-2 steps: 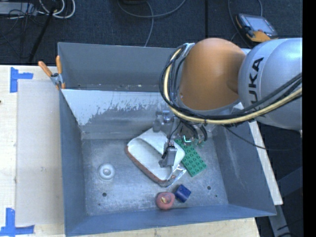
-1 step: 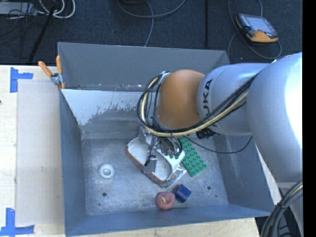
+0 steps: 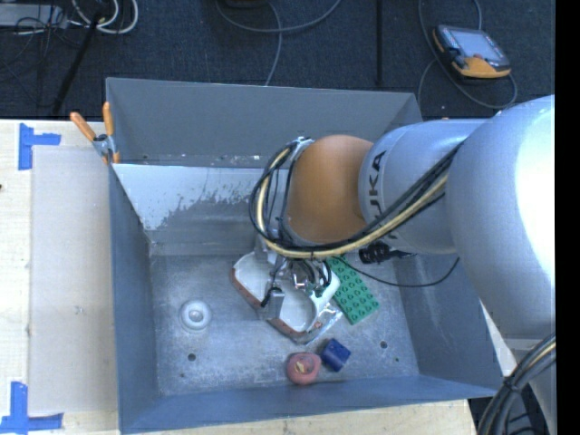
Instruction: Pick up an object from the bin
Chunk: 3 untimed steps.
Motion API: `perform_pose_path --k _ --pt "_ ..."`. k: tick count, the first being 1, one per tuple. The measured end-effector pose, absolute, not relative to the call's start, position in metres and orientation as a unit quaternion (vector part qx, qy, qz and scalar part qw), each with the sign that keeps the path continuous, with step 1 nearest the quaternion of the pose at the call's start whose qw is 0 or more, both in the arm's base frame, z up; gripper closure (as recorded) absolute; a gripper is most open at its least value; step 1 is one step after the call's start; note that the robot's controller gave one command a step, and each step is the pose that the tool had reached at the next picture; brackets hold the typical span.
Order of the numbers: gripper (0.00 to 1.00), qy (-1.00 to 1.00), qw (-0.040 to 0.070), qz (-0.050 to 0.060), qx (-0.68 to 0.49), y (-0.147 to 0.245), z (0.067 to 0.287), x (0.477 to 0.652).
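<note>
In the camera view the arm point(image 3: 489, 198) comes in from the right of the frame and bends down into the grey bin point(image 3: 172, 211), its orange cover point(image 3: 326, 188) and looped cables point(image 3: 270, 193) over the bin's middle. The gripper point(image 3: 288, 290) is low at the centre of the floor, over a flat white thing point(image 3: 246, 277) with a brown edge that lies just left of centre and runs under it; whether the claw is spread or pressed together cannot be told. A green studded plate point(image 3: 356, 294) lies just right of the gripper. Lower down, near the front wall, a blue block point(image 3: 334, 353) sits just beside a red round thing point(image 3: 304, 367). A clear cap point(image 3: 195, 314) lies well apart at lower left
</note>
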<state>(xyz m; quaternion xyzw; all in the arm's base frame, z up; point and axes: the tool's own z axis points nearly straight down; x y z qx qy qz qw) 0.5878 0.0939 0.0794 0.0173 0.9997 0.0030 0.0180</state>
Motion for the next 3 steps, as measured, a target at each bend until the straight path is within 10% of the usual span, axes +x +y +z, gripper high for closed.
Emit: perform_pose_path --k 2,3 --pt "0.00 0.988 0.007 0.005 0.152 0.099 0.075 0.597" --pt "1.00 0.988 0.014 0.003 0.153 0.096 0.077 0.601"
